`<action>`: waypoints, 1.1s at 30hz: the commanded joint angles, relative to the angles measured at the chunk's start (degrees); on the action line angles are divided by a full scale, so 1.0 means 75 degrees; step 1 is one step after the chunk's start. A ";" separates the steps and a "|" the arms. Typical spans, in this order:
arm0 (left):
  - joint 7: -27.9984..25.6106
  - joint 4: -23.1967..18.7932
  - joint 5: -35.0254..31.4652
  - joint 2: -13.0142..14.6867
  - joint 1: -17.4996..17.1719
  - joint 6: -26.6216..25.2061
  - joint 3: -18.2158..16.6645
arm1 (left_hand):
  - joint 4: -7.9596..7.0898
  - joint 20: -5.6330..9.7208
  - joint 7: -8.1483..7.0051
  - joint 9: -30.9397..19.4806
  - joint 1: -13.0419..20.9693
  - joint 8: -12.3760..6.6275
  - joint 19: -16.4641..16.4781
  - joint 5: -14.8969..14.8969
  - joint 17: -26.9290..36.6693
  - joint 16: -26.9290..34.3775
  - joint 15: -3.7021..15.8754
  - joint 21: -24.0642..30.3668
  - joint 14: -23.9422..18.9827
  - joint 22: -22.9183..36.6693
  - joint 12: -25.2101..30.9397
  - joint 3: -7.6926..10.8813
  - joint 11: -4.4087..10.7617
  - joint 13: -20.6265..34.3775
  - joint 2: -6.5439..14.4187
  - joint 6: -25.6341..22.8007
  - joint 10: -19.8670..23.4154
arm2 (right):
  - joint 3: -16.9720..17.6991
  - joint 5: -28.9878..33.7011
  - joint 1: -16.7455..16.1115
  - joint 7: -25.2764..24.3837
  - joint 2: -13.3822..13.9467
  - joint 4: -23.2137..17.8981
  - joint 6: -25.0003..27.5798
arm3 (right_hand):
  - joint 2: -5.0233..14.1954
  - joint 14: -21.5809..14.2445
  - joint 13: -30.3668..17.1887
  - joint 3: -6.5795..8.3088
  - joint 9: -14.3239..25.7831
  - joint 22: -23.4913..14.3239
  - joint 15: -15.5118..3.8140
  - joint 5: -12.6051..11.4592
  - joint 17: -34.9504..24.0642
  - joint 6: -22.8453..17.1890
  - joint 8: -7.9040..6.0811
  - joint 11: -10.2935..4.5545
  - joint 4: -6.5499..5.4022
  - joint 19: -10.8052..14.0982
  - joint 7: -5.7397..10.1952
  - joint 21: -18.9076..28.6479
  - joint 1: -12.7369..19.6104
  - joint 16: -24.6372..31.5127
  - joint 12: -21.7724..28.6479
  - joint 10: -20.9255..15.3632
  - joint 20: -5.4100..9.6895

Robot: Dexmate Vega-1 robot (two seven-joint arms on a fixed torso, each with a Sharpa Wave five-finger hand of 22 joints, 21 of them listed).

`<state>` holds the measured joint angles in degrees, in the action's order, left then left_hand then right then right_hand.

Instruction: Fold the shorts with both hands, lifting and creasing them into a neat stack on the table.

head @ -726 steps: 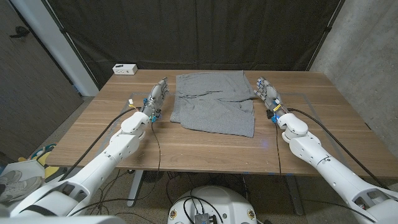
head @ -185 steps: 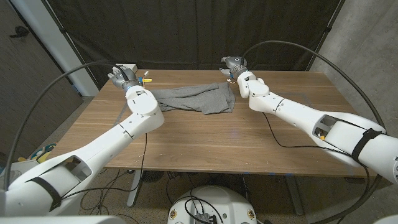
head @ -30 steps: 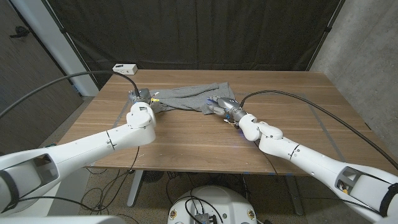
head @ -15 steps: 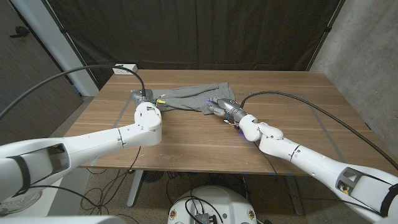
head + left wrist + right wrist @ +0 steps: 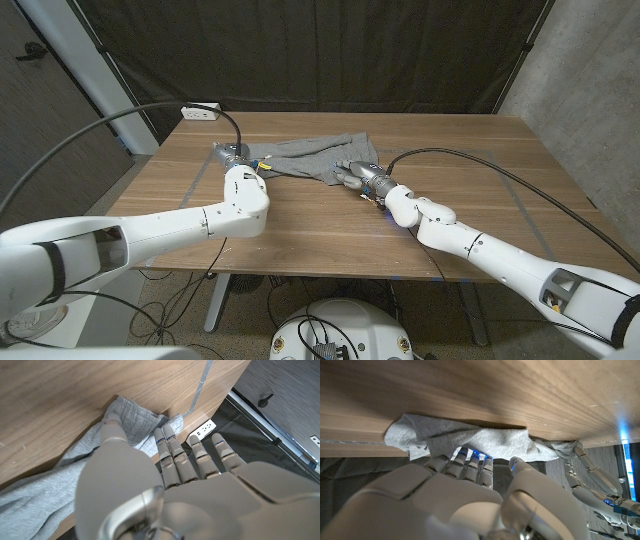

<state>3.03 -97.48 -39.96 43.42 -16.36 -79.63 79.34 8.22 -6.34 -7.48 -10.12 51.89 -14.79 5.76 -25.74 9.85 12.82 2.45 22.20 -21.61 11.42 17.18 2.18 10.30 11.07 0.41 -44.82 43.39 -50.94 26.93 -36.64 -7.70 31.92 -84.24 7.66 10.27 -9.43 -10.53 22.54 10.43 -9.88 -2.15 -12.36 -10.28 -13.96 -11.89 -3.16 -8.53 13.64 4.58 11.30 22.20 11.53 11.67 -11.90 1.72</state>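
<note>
Left arm entered from the lower left of the head view and ran up and right, forearm crossing toward centre. Left hand point(image 5: 228, 154) sat at upper centre-left, mostly hidden behind its own wrist. In the left wrist view the left hand point(image 5: 165, 467) had its fingers point(image 5: 172, 455) extended side by side and its thumb set apart, with gray fabric between them; a closed grip could not be confirmed.

Right arm came from the lower right, running up and left. Right hand point(image 5: 352, 174) was at centre; in its wrist view the right hand point(image 5: 465, 480) had fingers against gray fabric, thumb alongside.
</note>
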 commanded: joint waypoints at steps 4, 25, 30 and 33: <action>-0.0550 0.0925 -0.0773 -0.0480 -0.0090 -0.0047 0.0247 | 0.0127 0.0251 -0.0323 -0.0013 0.1211 0.0113 0.0588 0.0766 0.0018 0.0006 0.1279 0.0264 -0.0805 0.0061 -0.0045 0.0622 0.0071 0.0031 0.0767 -0.1031 0.0987 | -0.0135 -0.0081 0.0220 0.0496 -0.0054 0.0125 0.0211 | -0.0034 -0.0187 -0.0033 0.0049 0.0023 -0.0014 -0.0321 0.0049 -0.0043 -0.0281 -0.0067 0.0188 -0.0064 0.0151 -0.0073 0.0059 -0.0203 0.0053 0.0065 -0.0223 -0.0115; -0.1142 0.1481 -0.1932 -0.0458 -0.0237 0.0344 0.0405 | 0.0127 0.0603 -0.0534 -0.0099 0.2878 -0.0166 0.1098 0.1982 0.0200 0.0090 0.1494 0.0686 -0.2071 0.0098 0.0237 0.1592 0.0125 0.0484 0.1135 -0.2967 0.2510 | -0.0181 -0.0259 0.0360 0.0662 -0.0017 0.0314 -0.0062 | -0.0035 -0.0825 -0.0039 0.0145 0.0019 -0.0018 -0.0306 0.0085 -0.0038 -0.1133 -0.0171 0.0365 -0.0097 0.0383 -0.0213 0.0090 -0.0510 0.0136 0.0187 -0.1047 -0.0117; -0.0907 0.1428 -0.2485 -0.0291 -0.0242 0.0520 0.0449 | 0.0079 0.0647 -0.0546 -0.0145 0.2910 -0.0224 0.1104 0.2005 0.0261 0.0175 0.1496 0.0735 -0.2235 0.0114 0.0297 0.1571 0.0197 0.0617 0.1149 -0.3053 0.2580 | -0.0162 -0.0311 0.0349 0.0655 0.0000 0.0337 -0.0151 | -0.0033 -0.0816 -0.0039 0.0158 0.0018 -0.0018 -0.0319 0.0085 -0.0037 -0.1141 -0.0155 0.0358 -0.0095 0.0375 -0.0217 0.0082 -0.0525 0.0118 0.0174 -0.1054 -0.0084; -0.0680 0.1401 -0.2940 -0.0180 -0.0246 0.0651 0.0464 | 0.0071 0.0675 -0.0552 -0.0157 0.2931 -0.0241 0.1112 0.1998 0.0285 0.0211 0.1499 0.0755 -0.2299 0.0120 0.0307 0.1567 0.0201 0.0657 0.1155 -0.3069 0.2587 | -0.0154 -0.0331 0.0352 0.0649 -0.0004 0.0367 -0.0185 | -0.0029 -0.0811 -0.0039 0.0169 0.0018 -0.0018 -0.0318 0.0084 -0.0035 -0.1165 -0.0153 0.0369 -0.0092 0.0375 -0.0230 0.0079 -0.0532 0.0107 0.0168 -0.1062 -0.0083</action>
<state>-5.19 -87.04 -53.32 40.11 -18.24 -77.45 81.84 9.17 -1.74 -11.58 -11.09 73.11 -16.13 13.83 -10.78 11.62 13.96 3.50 27.57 -37.99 12.14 19.11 13.91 11.77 14.65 8.81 -67.30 62.36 -52.19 25.00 -34.08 -2.89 31.73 -82.02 7.13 10.12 -15.36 -10.54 23.18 10.38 -9.75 -2.35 -11.81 -10.35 -22.04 -13.00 -0.48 -9.17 15.19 2.89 11.74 18.71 12.29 12.79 -19.28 1.62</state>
